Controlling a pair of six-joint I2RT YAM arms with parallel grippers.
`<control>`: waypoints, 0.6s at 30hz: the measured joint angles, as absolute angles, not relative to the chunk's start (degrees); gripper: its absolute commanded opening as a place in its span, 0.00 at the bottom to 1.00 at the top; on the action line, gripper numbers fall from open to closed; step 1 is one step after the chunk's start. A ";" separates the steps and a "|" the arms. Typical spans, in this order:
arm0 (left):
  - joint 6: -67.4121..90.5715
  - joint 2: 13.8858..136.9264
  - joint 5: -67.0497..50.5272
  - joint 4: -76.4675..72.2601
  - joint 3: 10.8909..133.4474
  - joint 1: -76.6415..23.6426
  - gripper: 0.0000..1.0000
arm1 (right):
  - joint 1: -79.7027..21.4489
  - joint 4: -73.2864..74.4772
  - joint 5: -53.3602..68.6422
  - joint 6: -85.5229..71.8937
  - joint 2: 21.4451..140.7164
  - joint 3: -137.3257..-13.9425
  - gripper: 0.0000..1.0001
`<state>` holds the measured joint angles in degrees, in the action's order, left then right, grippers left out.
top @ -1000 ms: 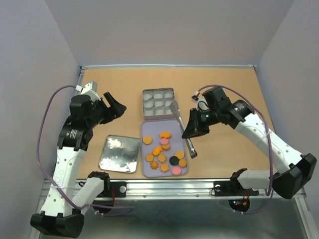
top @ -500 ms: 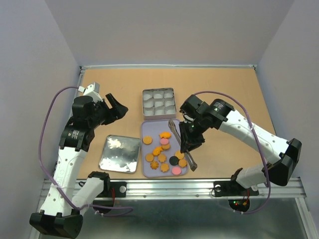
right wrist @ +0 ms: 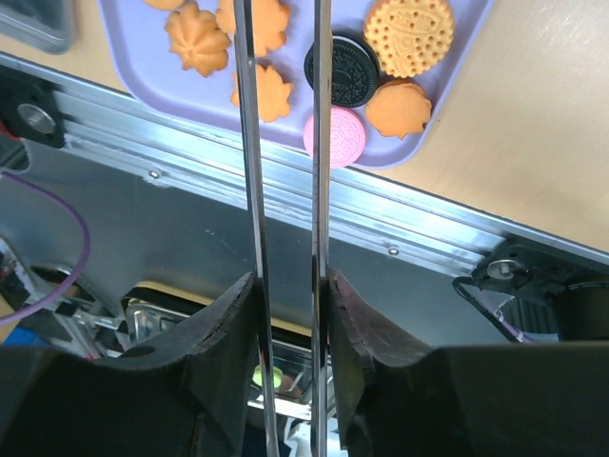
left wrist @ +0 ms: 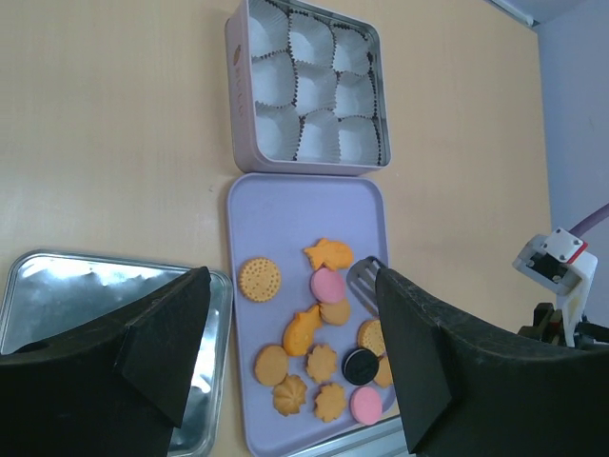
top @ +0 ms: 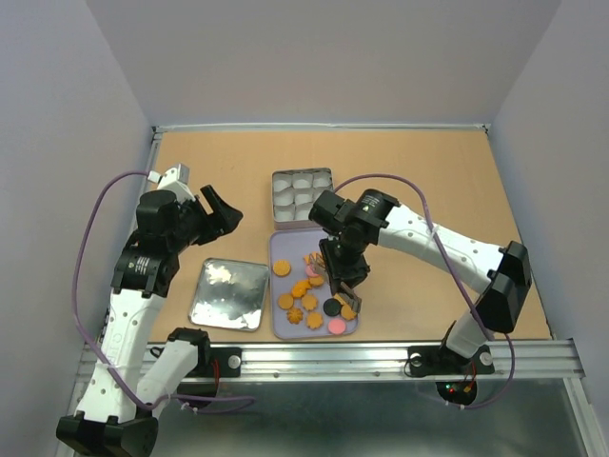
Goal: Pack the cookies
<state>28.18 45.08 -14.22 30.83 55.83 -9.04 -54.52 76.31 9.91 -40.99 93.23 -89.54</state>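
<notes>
Over at the right gripper (right wrist: 285, 286): clamps both arms of the metal tongs (right wrist: 255, 143) between its fingers, pressing in from either side, with just a narrow slot left between the blades. Reaches out over the right half of the lilac tray (left wrist: 285, 205), tongs slanting down toward the cookies (left wrist: 303, 328). Puts the flat tip just beside a pink round (left wrist: 328, 284), blades passing close by the black round (right wrist: 343, 69) and a couple of orange flower shapes. Hard to tell whether the tip touches anything.

Out from there, cookies all on the tray, lying flat across its middle and near end: orange-brown rounds, flowers, fish-like shapes, two pinks, one black.

Next, right against the tray's far edge, the pale tin (left wrist: 233, 86), lined three by three with white paper cups (left wrist: 319, 90).

Left of the tray, a silver lid (top: 228, 295) flat on the tan table (top: 428, 171).

And at the left gripper (top: 221, 205): gapes wide, grips nothing, hangs above the table beyond the lid, well apart from the cookies.
</notes>
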 measured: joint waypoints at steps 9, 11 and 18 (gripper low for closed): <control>27.81 43.75 -13.39 31.18 55.81 -9.04 0.81 | -55.20 76.40 7.88 -41.85 94.11 -89.54 0.40; 27.77 43.40 -13.32 31.18 55.70 -9.04 0.81 | -55.20 76.58 7.49 -41.89 94.21 -89.65 0.40; 27.64 43.20 -13.26 31.44 54.74 -9.04 0.81 | -55.24 77.03 6.31 -42.33 95.53 -93.41 0.40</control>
